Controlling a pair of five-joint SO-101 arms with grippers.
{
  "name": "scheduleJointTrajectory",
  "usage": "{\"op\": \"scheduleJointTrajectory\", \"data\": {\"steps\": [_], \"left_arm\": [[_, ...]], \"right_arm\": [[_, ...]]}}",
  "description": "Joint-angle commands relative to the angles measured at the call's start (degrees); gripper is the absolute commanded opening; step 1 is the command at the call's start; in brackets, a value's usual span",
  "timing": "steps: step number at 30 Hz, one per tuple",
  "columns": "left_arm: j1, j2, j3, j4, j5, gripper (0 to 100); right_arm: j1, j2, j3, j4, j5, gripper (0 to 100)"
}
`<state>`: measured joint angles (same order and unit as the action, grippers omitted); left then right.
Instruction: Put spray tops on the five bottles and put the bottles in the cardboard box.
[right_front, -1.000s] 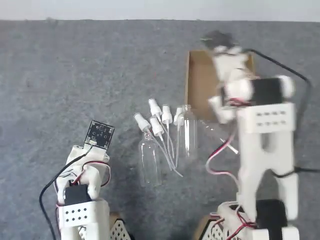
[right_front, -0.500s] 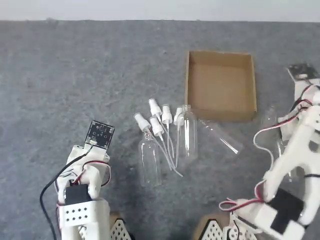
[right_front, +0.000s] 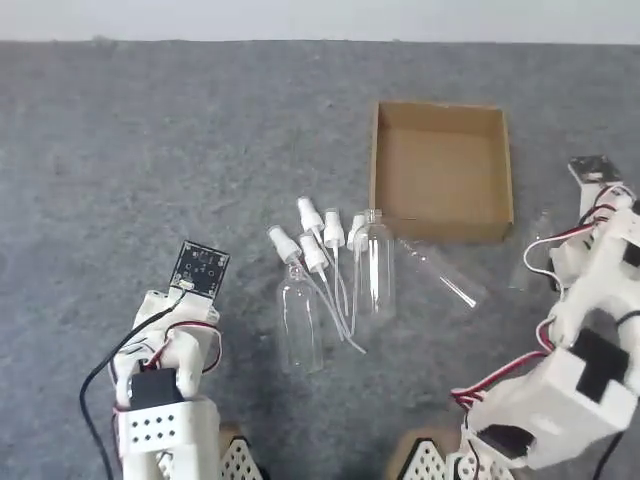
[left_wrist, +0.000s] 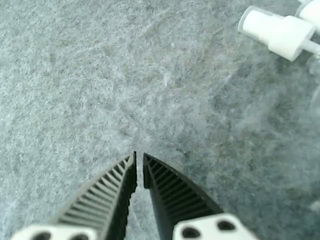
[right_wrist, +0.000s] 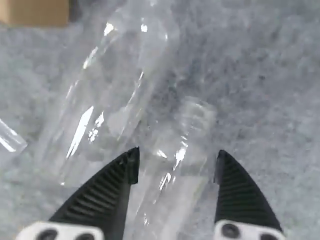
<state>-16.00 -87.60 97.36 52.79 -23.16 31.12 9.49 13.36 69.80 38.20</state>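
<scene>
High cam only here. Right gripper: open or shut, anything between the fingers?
Observer: Open. The right gripper has a finger on either side of a clear bottle lying flat, not closed on it.
Operator: Top on that bottle?
Observer: No, its threaded neck is open.
Operator: Left gripper?
Observer: The left gripper is shut with nothing in it, over the mat.
</scene>
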Motion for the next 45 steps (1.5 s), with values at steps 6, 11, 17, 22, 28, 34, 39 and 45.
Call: {"op": "scheduleJointTrajectory", "data": {"steps": [6,11,17,22,28,34,39,45], "left_arm": [[-0.2,-1.1,-0.4,0.2,-0.7,1],[-0.4,-1.1,-3.5,0.7,-0.8,2],[-0.2,-0.3,-21.8,9.0,-0.7,2],[4.0,11.9,-40.5,18.7,-0.4,2],[15.6,33.8,-54.7,22.2,11.6,2],[20.4,50.8,-56.8,13.1,23.5,12],[20.2,62.2,-56.1,3.6,36.3,19],[20.6,73.8,-56.4,-3.3,43.6,19]], "right_arm": [[2.4,2.6,-0.4,-2.8,0.8,6.6],[5.1,2.2,-0.7,-2.9,5.0,0.4],[8.9,-1.3,0.3,-2.9,13.2,0.6],[9.5,-5.6,5.0,-3.2,18.5,0.6],[9.0,-9.9,11.1,-9.4,16.0,0.7],[8.0,-11.1,12.9,-10.3,15.0,0.8],[8.0,-10.7,12.9,-10.4,15.2,0.9],[8.0,-10.7,13.0,-10.4,15.1,0.9]]}}
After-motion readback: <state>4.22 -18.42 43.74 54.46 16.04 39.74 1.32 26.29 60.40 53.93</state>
